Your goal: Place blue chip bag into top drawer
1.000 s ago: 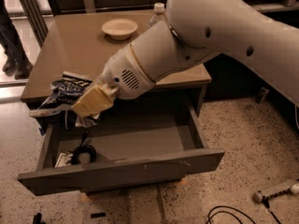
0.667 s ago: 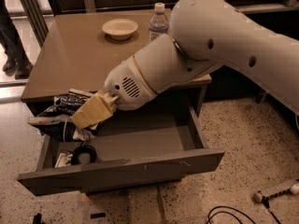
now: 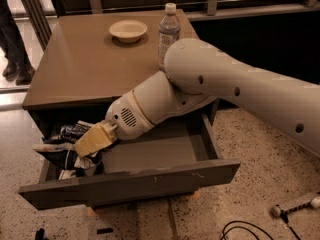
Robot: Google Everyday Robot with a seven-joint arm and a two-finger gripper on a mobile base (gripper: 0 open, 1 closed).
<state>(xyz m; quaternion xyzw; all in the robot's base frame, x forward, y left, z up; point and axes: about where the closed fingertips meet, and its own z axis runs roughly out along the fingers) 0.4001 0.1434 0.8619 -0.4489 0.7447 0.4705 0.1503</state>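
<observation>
The top drawer (image 3: 131,183) is pulled open below the brown table; its flat front faces me. The blue chip bag (image 3: 59,150), dark and crinkly with white lettering, sits at the drawer's left end, partly over the left wall. My gripper (image 3: 93,139), with tan fingers, is low in the drawer's left part, shut on the bag's right side. The big white arm reaches in from the right and hides the drawer's back middle.
On the table top (image 3: 80,69) stand a cream bowl (image 3: 128,30) and a water bottle (image 3: 168,30). A person's shoes (image 3: 14,70) are at far left. Black cables (image 3: 242,229) and a small tool (image 3: 296,204) lie on the speckled floor at right.
My gripper has moved down into the left end of the drawer with the bag, which now rests low there. The coiled black cable seen earlier is now covered.
</observation>
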